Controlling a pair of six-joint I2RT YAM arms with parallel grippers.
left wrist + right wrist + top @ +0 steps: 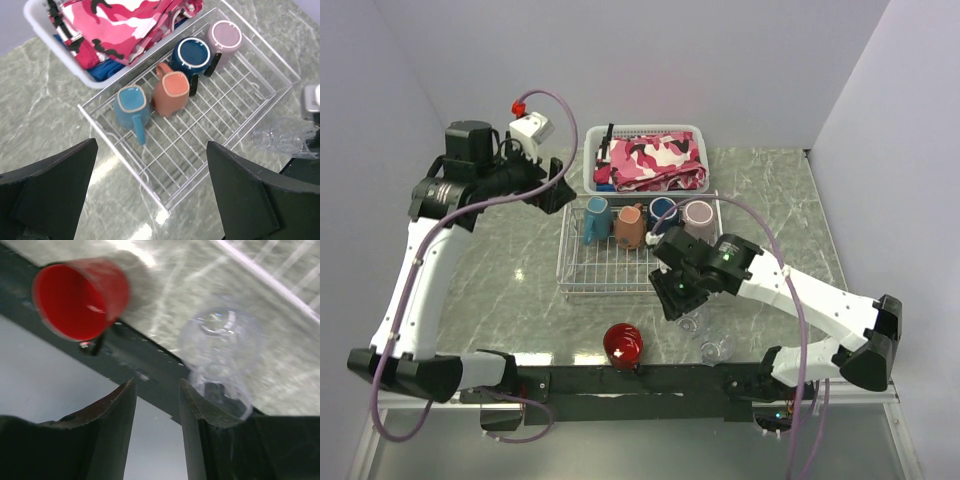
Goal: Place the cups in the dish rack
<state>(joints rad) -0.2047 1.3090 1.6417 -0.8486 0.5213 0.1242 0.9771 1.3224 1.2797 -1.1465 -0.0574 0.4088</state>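
Beside the dish rack (pixel 588 272), a likely fragile, slippery clear glass (pixel 220 337) is flanked by the narrowly parted right gripper (pixel 156 386); a rim pinch is advised.

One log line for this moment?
rack: four mugs; table: red mug, two glasses; left hand: open, by rack; right hand: open, beside glass

A robotics lab. Plain white walls (pixel 720 60) box in a marbled counter (pixel 510 270). Robot arms (pixel 415 270) are bolted to a black rail (pixel 670 378).
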